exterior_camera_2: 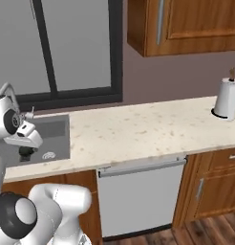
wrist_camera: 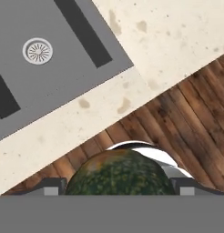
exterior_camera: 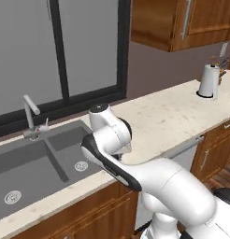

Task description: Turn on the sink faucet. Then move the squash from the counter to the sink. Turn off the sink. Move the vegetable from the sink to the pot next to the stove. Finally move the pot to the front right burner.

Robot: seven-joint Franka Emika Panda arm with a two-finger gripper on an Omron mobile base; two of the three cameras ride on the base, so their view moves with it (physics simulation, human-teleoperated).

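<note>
Item, hand [wrist_camera: 118,193]: I see it grasping the squash [wrist_camera: 119,174], a dark green mottled ball seated between the two fingertips [wrist_camera: 49,187] at the near edge of the hand view. In the right base view the hand [exterior_camera_2: 26,152] hangs at the front edge of the sink [exterior_camera_2: 55,139].

Item, sink: grey basin ahead of the hand, one round silver drain [wrist_camera: 37,50] visible beyond the squash.

Item, surface [exterior_camera: 168,119]: beige speckled stone, running ahead of and beside the hand.

Item, sink faucet [exterior_camera: 32,119]: behind the basin, well apart from the hand.

Item, paper towel roll [exterior_camera: 209,80]: far end of the surface.
</note>
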